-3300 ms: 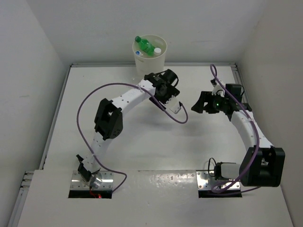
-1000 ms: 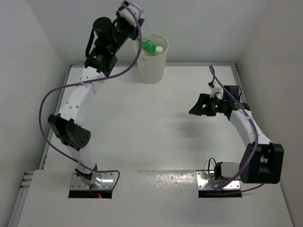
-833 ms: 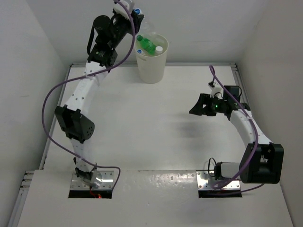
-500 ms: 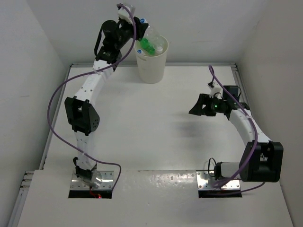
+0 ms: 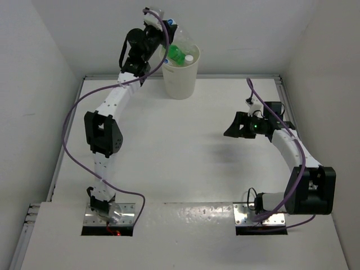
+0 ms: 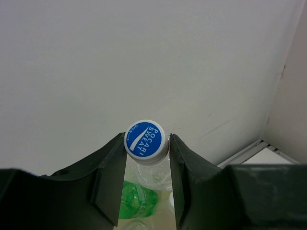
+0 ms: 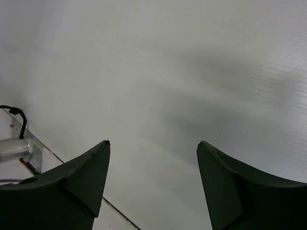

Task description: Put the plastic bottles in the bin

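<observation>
Top external view gives you one bin (image 5: 181, 79), cream-white and tapered, standing at the far edge of the table (image 5: 169, 146) against the back wall (image 5: 236, 34). Your left arm is stretched up to it, and the left gripper (image 5: 169, 25) hangs above the bin's near-left rim. Its jaws are clamped on the blue cap (image 5: 170, 23) of one clear bottle (image 5: 181, 40). That bottle slants down and to the right from the cap, with its lower end over the bin's opening. You cannot tell from here whether it touches anything inside.

In the left wrist view, the two dark fingers (image 6: 112, 167) press on either side of the blue cap, which reads "Pocari Sweat". The see-through body hangs straight below it.

Count what lies in the bin:
- one green bottle (image 5: 176, 54), on its side
- one clear bottle with a blue cap
- one white cap (image 5: 189, 58), just right of the green bottle; the bottle it belongs to is hidden

With the held one, that makes four bottles you can see. No bottle lies on the table.

Your right arm is bent over the right half of the table, well apart from the bin. The right gripper (image 7: 152, 143) has its jaws wide apart with nothing between them, only bare table below. One metal mounting plate (image 7: 17, 148) shows at the left edge of the right wrist view.
</observation>
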